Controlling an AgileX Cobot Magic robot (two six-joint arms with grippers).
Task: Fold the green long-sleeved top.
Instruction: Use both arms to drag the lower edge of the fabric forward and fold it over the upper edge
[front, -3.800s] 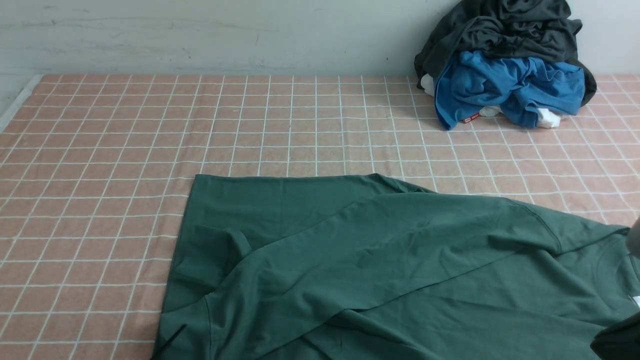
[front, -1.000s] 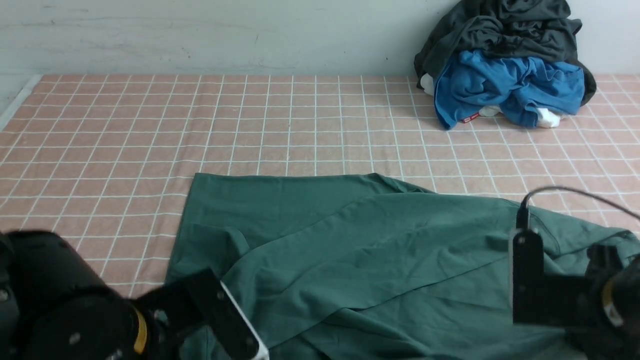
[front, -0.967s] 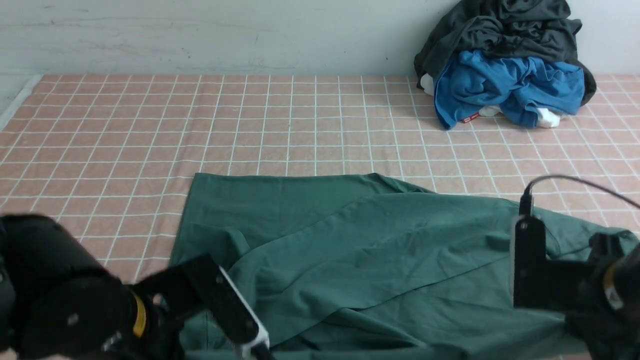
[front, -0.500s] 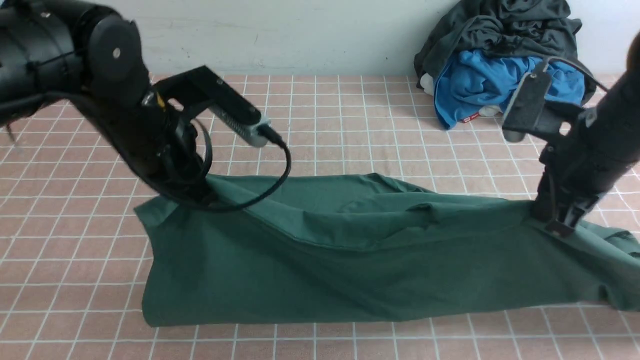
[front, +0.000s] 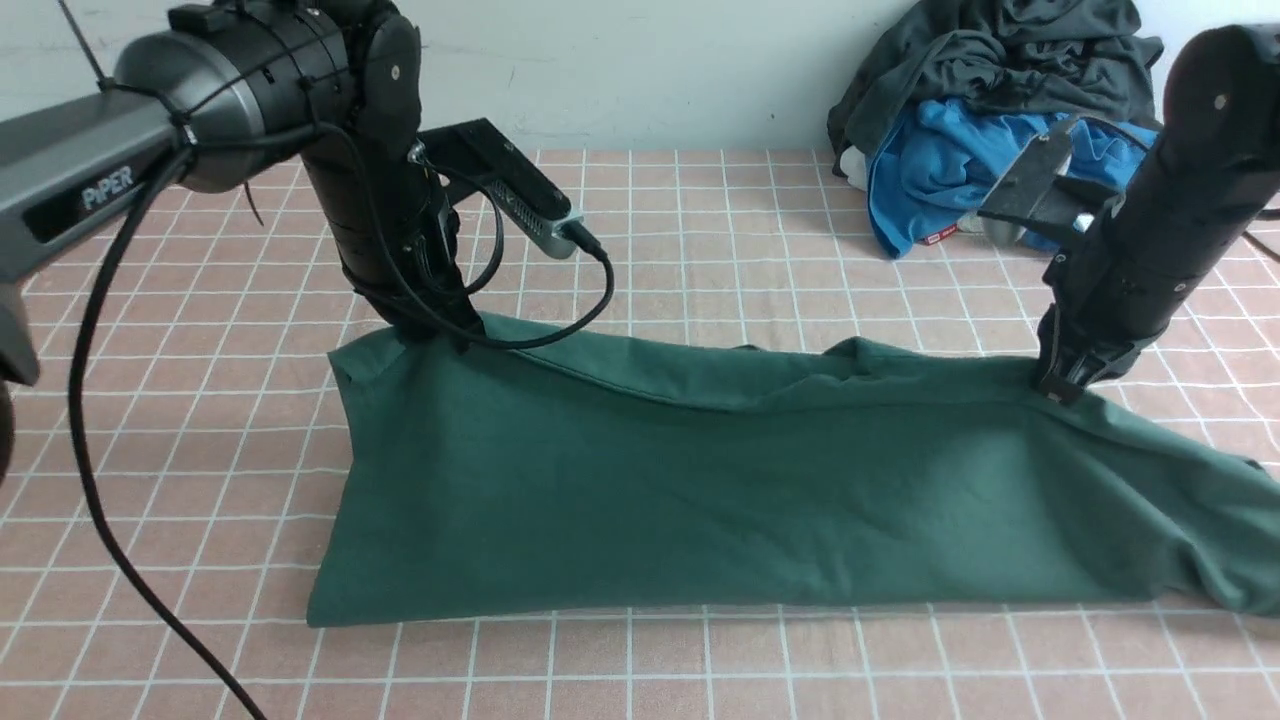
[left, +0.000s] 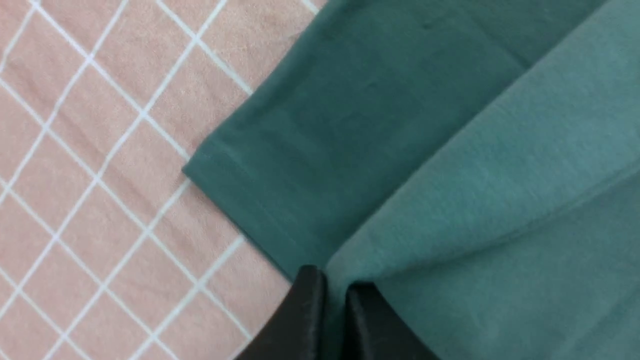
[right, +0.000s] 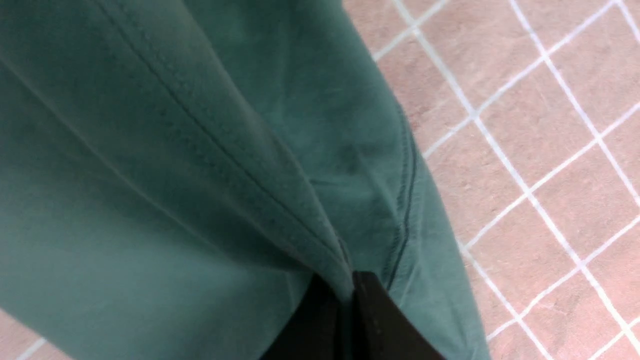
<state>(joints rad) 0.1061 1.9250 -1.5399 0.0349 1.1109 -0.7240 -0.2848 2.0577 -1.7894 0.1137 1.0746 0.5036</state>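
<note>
The green long-sleeved top (front: 720, 500) lies folded lengthwise across the checked cloth, its doubled layer stretching from left to right. My left gripper (front: 432, 338) is shut on the top's far left corner, cloth pinched between its black fingers (left: 305, 320). My right gripper (front: 1062, 388) is shut on the far right edge near a seam, with fabric (right: 210, 175) bunched between its fingers (right: 385, 320). Both held points sit slightly above the table, and the edge between them sags a little.
A pile of clothes stands at the back right against the wall: a dark charcoal garment (front: 1000, 50) over a bright blue one (front: 950, 170) with a red tag. The pink checked cloth (front: 700, 230) covers the table. The left arm's cable (front: 90, 480) trails toward the front left.
Both arms have carried the near edge of the top up and away from me, laying it over the far half. Since half a second ago, the grippers moved farther back and lower.
</note>
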